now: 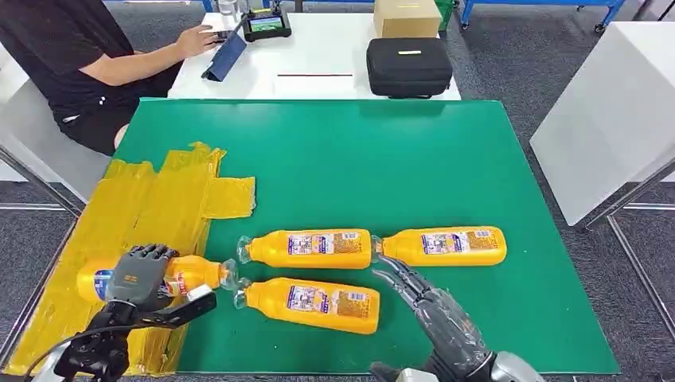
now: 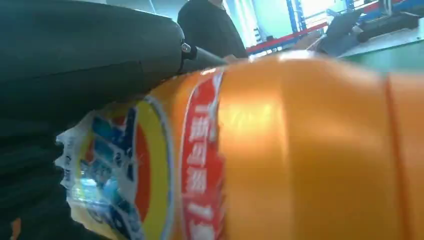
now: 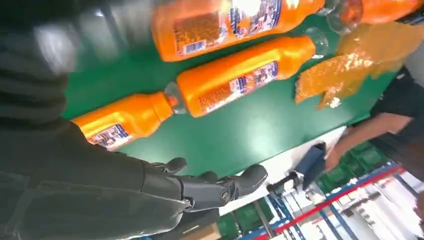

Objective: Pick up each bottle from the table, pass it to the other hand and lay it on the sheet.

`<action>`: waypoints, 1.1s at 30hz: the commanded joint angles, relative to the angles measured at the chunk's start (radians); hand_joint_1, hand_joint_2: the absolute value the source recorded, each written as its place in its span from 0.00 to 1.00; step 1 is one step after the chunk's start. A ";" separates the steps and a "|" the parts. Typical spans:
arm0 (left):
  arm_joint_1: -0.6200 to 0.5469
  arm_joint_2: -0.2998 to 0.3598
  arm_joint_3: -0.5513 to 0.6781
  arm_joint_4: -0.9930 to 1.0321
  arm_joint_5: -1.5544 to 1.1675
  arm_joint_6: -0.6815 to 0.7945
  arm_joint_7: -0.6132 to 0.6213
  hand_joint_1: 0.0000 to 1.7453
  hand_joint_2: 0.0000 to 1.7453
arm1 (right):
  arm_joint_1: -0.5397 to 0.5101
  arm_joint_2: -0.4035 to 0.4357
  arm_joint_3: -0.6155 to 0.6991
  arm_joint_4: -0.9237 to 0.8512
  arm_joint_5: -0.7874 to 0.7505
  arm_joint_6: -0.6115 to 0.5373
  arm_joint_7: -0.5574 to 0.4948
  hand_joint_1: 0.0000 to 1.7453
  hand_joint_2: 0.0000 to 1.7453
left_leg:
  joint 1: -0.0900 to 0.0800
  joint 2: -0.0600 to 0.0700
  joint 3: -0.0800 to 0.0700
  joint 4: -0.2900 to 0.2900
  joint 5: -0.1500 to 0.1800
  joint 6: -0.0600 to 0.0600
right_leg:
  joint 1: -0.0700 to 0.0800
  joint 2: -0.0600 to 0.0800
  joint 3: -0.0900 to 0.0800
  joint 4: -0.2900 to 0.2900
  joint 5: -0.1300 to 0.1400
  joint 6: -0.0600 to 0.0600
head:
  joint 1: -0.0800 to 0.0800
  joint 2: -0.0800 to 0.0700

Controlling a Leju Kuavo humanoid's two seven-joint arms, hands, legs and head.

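The left hand [image 1: 142,274] lies over an orange bottle [image 1: 191,273] at the near left of the green bench [image 1: 446,159], its fingers [image 1: 155,253] clenched around the body of that bottle. This held bottle lies on its side on the yellow sheet [image 1: 151,199], its cap end pointing right, just past the sheet's right edge. In the left wrist view the bottle's orange body and red-and-blue label [image 2: 200,165] sit right against the camera.

Three more orange bottles lie on their sides on the bare green surface, to the right of the sheet. The middle bottle [image 1: 309,248] lies with its cap to the left; the right bottle [image 1: 444,246] lies just beyond its base end, in line with it. The near bottle [image 1: 310,304] lies closer to the robot, its cap almost touching the cap of the held bottle.

The right hand [image 1: 426,306] hovers over the bench between the near bottle and the right bottle, fingers [image 1: 394,274] released and spread, grasping nothing; its fingertips reach toward the gap where the middle and right bottles meet.

At the far side a person [image 1: 87,56] sits at a white table [image 1: 318,48] that carries a black case [image 1: 408,67], a cardboard box [image 1: 406,16] and a tablet [image 1: 267,24].
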 commanded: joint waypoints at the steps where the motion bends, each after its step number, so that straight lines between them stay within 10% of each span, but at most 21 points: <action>1: 0.050 -0.064 0.015 -0.086 0.041 -0.003 -0.008 0.00 0.00 | -0.044 0.025 0.020 0.116 0.088 0.007 0.087 0.00 1.00 | 0.001 0.001 0.005 -0.001 -0.002 -0.003 | 0.001 -0.001 0.006 -0.002 -0.001 0.001 | 0.000 0.000; 33: 0.014 -0.108 0.023 -0.288 0.704 0.078 -0.155 0.00 0.00 | -0.203 0.078 0.092 0.302 0.182 0.007 0.238 0.00 1.00 | 0.002 0.000 0.005 -0.001 -0.002 -0.004 | 0.001 -0.001 0.006 -0.001 -0.002 0.000 | 0.000 0.000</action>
